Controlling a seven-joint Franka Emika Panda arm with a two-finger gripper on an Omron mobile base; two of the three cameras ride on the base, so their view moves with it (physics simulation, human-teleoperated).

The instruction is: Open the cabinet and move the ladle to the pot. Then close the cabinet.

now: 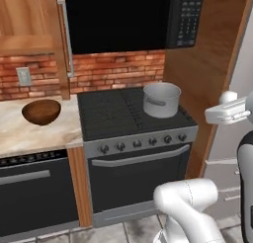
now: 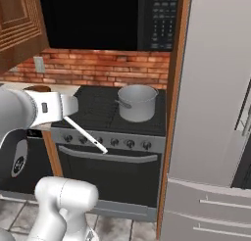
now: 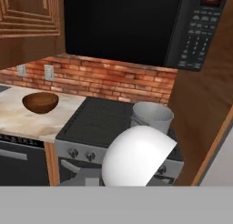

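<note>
The ladle (image 2: pixel 86 134) is slim and white; its thin handle slants down and right from my gripper (image 2: pixel 67 113) in front of the stove's knobs. Its round cup (image 3: pixel 136 157) looms large and close in the hand view and hides my fingertips. The gripper is shut on the ladle, out in front of the stove and short of it. The grey steel pot (image 1: pixel 161 100) stands on the stove's front right burner, also seen as pot (image 2: pixel 137 103) and pot (image 3: pixel 152 116). The cabinet (image 1: pixel 29 20) hangs upper left, its door swung outward with the silver bar handle (image 1: pixel 66 32) at its edge.
A dark-brown wooden bowl (image 1: pixel 41 111) rests on the marble counter (image 1: pixel 29 133) left of the stove (image 1: pixel 113 113). A black microwave (image 1: pixel 128 20) hangs over the burners. A wooden side panel (image 1: pixel 207 64) and the grey fridge (image 2: pixel 215 112) close off the right.
</note>
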